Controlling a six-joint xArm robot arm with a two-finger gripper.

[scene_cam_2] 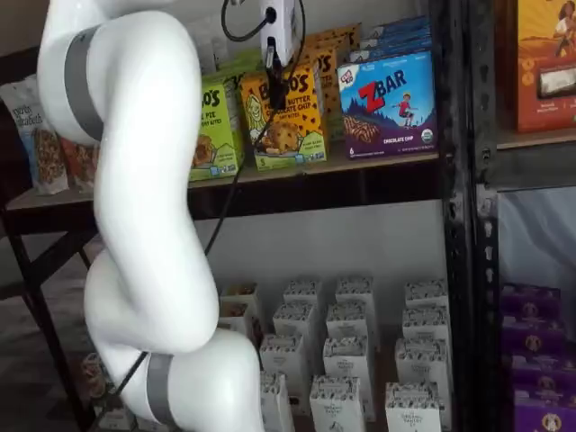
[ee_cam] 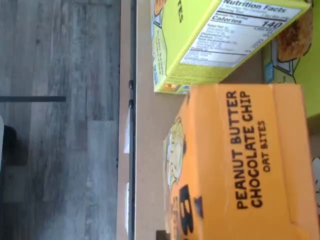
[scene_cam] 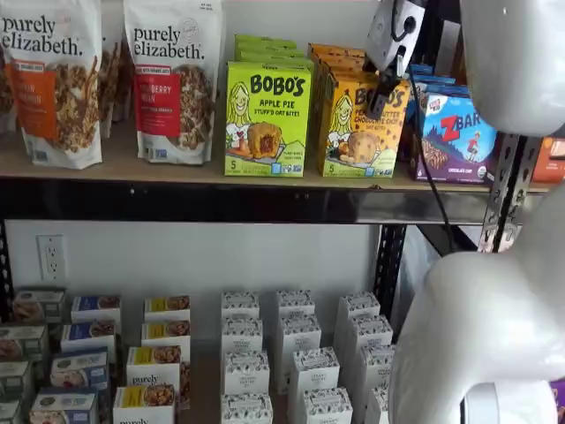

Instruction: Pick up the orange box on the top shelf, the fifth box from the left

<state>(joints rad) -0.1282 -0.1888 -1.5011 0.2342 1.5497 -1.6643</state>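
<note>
Both shelf views showed the orange box point(scene_cam: 360, 124) at the frame's upper middle on the top shelf point(scene_cam: 177, 168), a light, stiff, crushable carton best pinched across its narrow sides, with the gripper point(scene_cam: 381, 95) against its top, grip impossible to tell.

pincer point(scene_cam: 381, 99) at orange box point(scene_cam: 356, 128), top shelf point(scene_cam: 177, 168)

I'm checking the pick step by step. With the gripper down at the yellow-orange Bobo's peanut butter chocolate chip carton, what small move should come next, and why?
Probably a short lift straight up. In both shelf views the gripper seems closed on the yellow-orange Bobo's carton, which still stands on the tan wooden top shelf beside the lime-green Apple Pie box.
</note>
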